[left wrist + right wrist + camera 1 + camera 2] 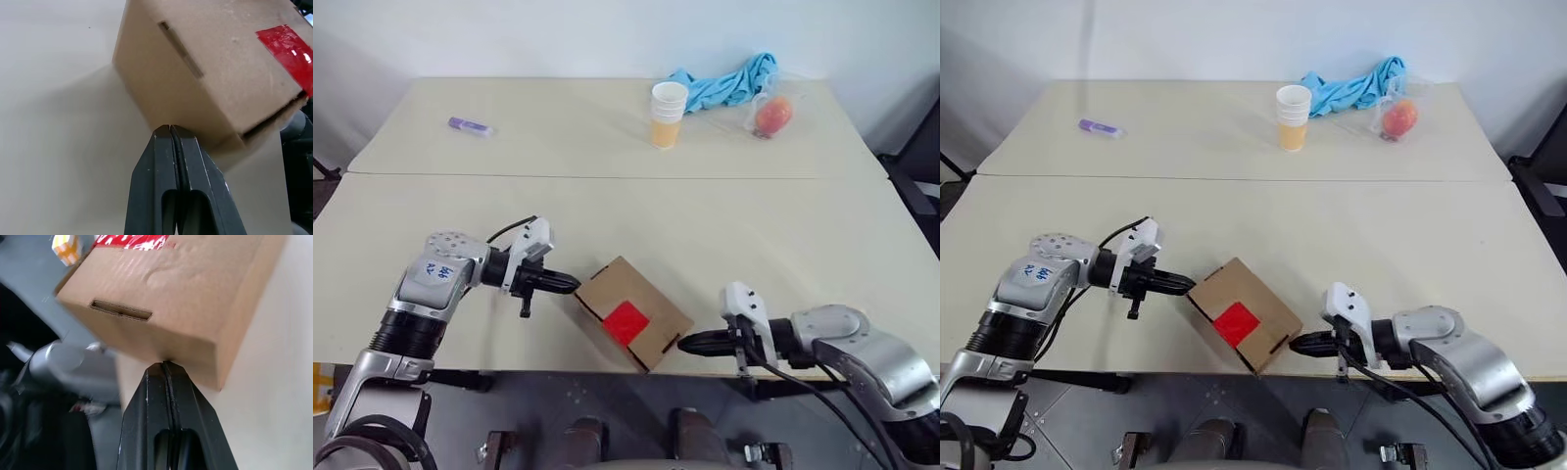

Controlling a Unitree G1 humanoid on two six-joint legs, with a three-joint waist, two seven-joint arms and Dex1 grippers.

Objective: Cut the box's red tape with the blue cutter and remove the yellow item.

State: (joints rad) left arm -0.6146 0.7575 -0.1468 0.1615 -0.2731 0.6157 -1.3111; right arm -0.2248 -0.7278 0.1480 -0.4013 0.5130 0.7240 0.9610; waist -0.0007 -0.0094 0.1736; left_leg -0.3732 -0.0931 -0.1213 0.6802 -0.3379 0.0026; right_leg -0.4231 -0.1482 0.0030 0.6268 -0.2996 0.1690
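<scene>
Your box (632, 313) sits at the near edge of the bench (607, 215), turned diagonally, with one corner reaching out over the edge. The red tape (626, 322) is a square patch on its top face, intact. In each wrist view a narrow slot shows on the box face turned toward that camera.

Your left hand (570, 285) is fully closed, fingers (161, 166) pressed together with nothing between them. Its tips touch the left side of the box, right at a lower corner edge in the left wrist view.

Your right hand (686, 343) is likewise closed tight and empty. Its tips meet the opposite side of the box, at the bottom edge of the slotted face in the right wrist view. The box is pinned between the two closed hands, not gripped by either.

Far side of the bench: a short purple-and-white marker (470, 125) to the left, a stacked paper cup (668, 114) near the middle, a crumpled blue cloth (729, 82) behind it, and a red-orange fruit in clear plastic (771, 116) to the right.
</scene>
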